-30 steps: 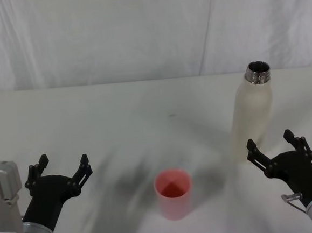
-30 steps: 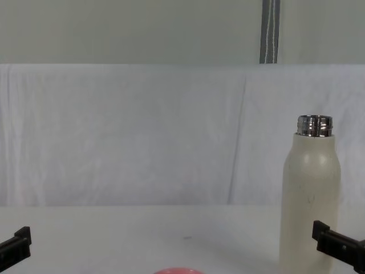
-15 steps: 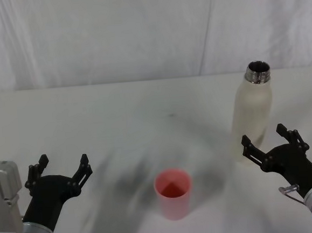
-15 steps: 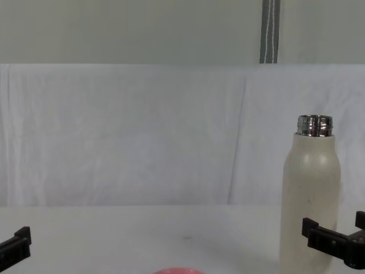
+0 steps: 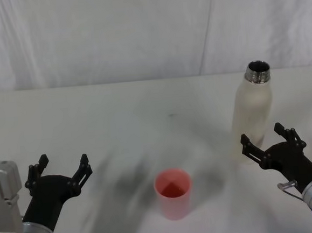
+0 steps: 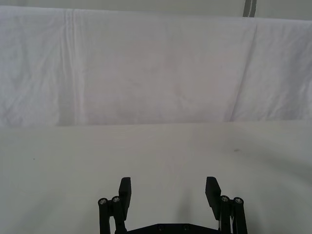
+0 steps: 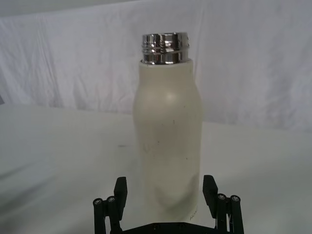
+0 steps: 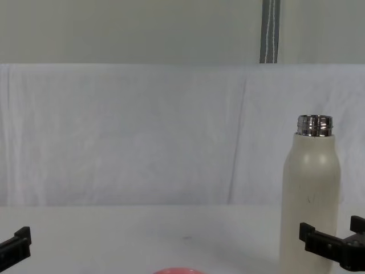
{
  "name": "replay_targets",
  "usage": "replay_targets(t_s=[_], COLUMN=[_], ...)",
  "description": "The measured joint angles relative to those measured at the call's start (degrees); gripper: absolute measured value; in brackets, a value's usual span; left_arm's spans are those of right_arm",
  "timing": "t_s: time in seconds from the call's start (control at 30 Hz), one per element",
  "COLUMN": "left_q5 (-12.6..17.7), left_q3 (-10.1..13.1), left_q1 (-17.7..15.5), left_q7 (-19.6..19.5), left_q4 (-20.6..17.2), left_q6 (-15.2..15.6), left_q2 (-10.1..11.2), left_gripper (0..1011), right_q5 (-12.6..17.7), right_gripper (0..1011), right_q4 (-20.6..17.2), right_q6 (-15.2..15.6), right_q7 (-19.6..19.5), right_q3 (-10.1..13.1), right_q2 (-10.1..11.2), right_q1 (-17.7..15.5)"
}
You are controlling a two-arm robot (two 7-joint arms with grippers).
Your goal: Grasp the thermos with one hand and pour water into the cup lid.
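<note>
Head view: thermos (image 5: 252,111), cream-white, upright on the table (image 5: 118,119), steel neck uncapped. Right gripper (image 5: 266,140) just in front of the thermos base, fingers spread, not touching. Cup lid (image 5: 173,193), pink, upright, left of and nearer than the thermos, well apart. Left gripper (image 5: 61,167) far left of the thermos, fingers spread, holding nothing.

Left wrist view: left gripper (image 6: 168,190) spread over bare table.

Right wrist view: thermos (image 7: 168,141) standing between the spread fingertips of the right gripper (image 7: 165,191).

Chest view: right gripper (image 8: 331,240) level with the thermos (image 8: 311,200) lower body; cup lid (image 8: 177,271) rim left of it.
</note>
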Motion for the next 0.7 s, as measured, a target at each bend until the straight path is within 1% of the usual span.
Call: replay_targets(t_s=[0.13, 0.33, 0.5, 0.7], left_q5=[0.00, 0.00, 0.00, 0.00], left_q3=[0.00, 0.00, 0.00, 0.00], left_q1=[0.00, 0.00, 0.00, 0.00], left_q7=[0.00, 0.00, 0.00, 0.00], left_q4=[0.00, 0.00, 0.00, 0.00], left_q6=[0.00, 0.00, 0.00, 0.00], left_q2=[0.00, 0.00, 0.00, 0.00], left_gripper=[1001, 1001, 1001, 1001], right_q5=[0.87, 3.16, 4.03, 4.37], right_gripper=[1003, 1003, 1003, 1003], right_q4=[1.13, 2.63, 3.71, 4.69], right_q6=[0.08, 0.35, 0.49, 0.58], right_q7=[0.46, 1.35, 1.49, 1.48], right_q3=[0.06, 0.24, -0.03, -0.49], right_q2=[-0.08, -0.29, -0.25, -0.14], right_q1=[0.86, 2.20, 3.16, 4.13])
